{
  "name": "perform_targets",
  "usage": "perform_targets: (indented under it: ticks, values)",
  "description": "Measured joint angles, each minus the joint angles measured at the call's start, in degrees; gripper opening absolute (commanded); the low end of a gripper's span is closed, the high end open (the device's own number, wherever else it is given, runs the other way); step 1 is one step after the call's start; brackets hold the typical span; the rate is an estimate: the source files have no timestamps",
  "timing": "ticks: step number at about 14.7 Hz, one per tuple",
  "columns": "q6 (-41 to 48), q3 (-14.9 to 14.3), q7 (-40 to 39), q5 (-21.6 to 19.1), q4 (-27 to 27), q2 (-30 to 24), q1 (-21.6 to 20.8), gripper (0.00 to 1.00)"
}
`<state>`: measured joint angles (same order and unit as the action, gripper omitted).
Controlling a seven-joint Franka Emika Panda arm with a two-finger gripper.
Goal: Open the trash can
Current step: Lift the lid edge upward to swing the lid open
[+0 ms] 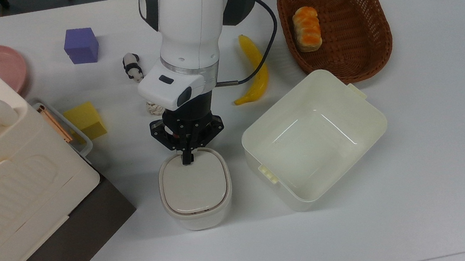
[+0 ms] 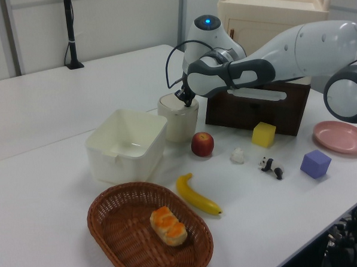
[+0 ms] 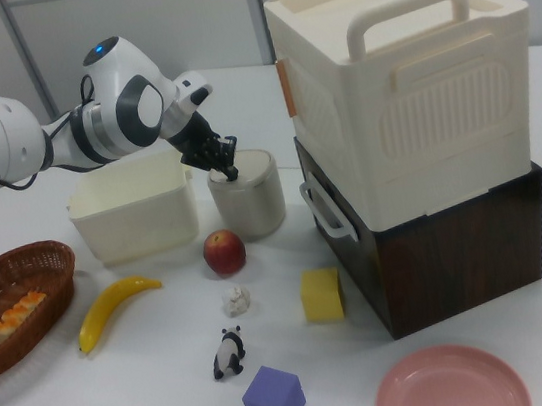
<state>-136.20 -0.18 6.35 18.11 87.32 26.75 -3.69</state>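
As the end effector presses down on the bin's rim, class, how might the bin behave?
The bin looks like light plastic, so it may slide on the smooth table. The end effector is at one edge, so the bin could tip. Its squat shape probably resists that.

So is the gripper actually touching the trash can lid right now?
Touching, as far as it shows. In the right view the gripper tip meets the rim of the trash can, no gap between them; the top view agrees.

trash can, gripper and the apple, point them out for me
trash can (image 1: 195,187): top view, middle of its flat lid.
gripper (image 1: 187,159): top view, fingertips at the lid's rim.
apple (image 3: 223,252): right view, middle of its red skin.
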Motion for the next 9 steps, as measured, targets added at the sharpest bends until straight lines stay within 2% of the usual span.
perform_targets:
  ticks: [9]
  values:
    - [0.0, 0.01, -0.1, 3.28, 0.03, 0.23, -0.82, 0.0]
